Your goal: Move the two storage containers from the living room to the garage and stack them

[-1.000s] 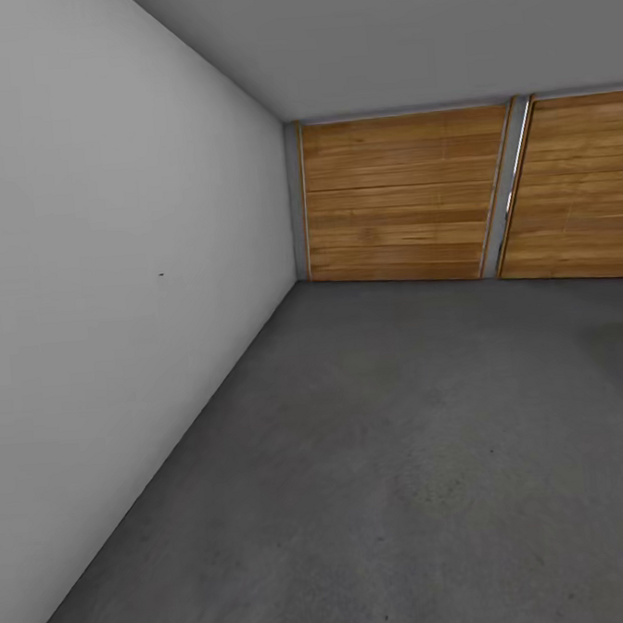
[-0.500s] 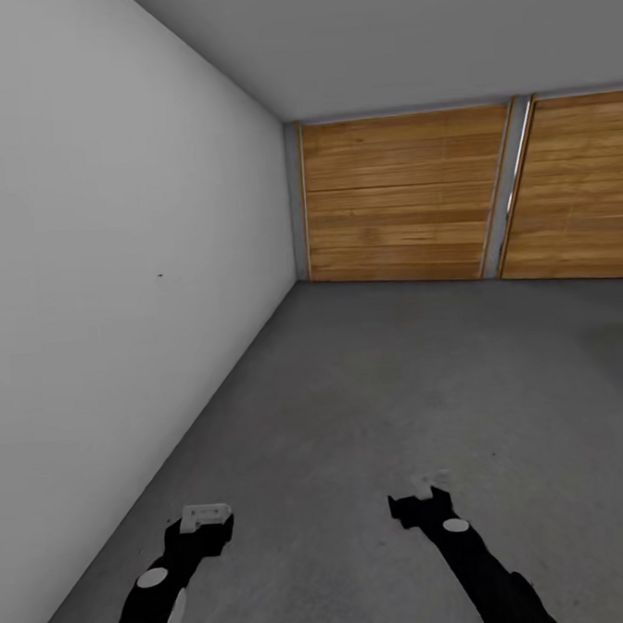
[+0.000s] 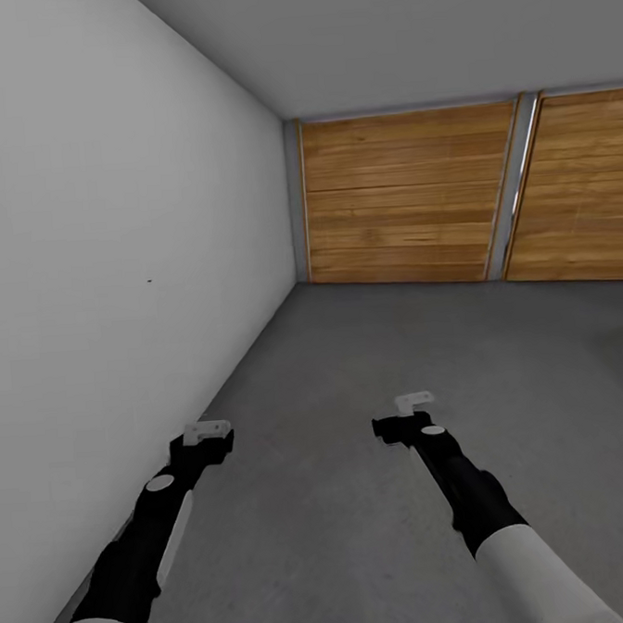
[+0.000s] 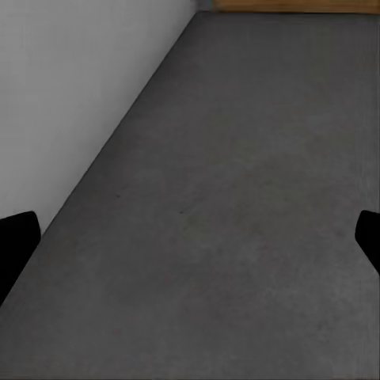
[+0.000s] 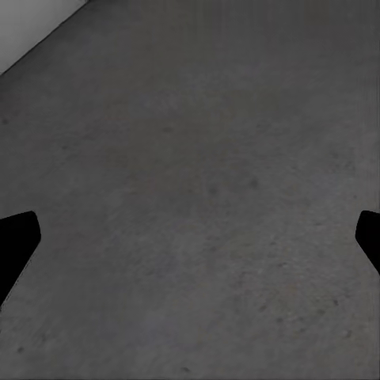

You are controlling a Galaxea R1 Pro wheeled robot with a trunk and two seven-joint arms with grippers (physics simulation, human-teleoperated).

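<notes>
I am in the garage, over its mottled grey concrete floor (image 3: 374, 409). The two storage containers are out of view, and so is the living room. My left gripper (image 3: 207, 432) is held out low near the white wall, my right gripper (image 3: 413, 402) beside it toward the middle. In the left wrist view the left gripper (image 4: 190, 237) stands open, its fingertips (image 4: 16, 245) far apart over bare concrete. The right gripper (image 5: 190, 237) is open too, with only floor between its fingertips (image 5: 16, 241).
A plain white wall (image 3: 113, 270) runs along the left, meeting the floor close to my left arm. Two wooden panel doors (image 3: 401, 198) close off the far end. Open concrete stretches ahead and to the right.
Both arms came up into the head view from below and have stretched further forward. The view itself has shifted slightly.
</notes>
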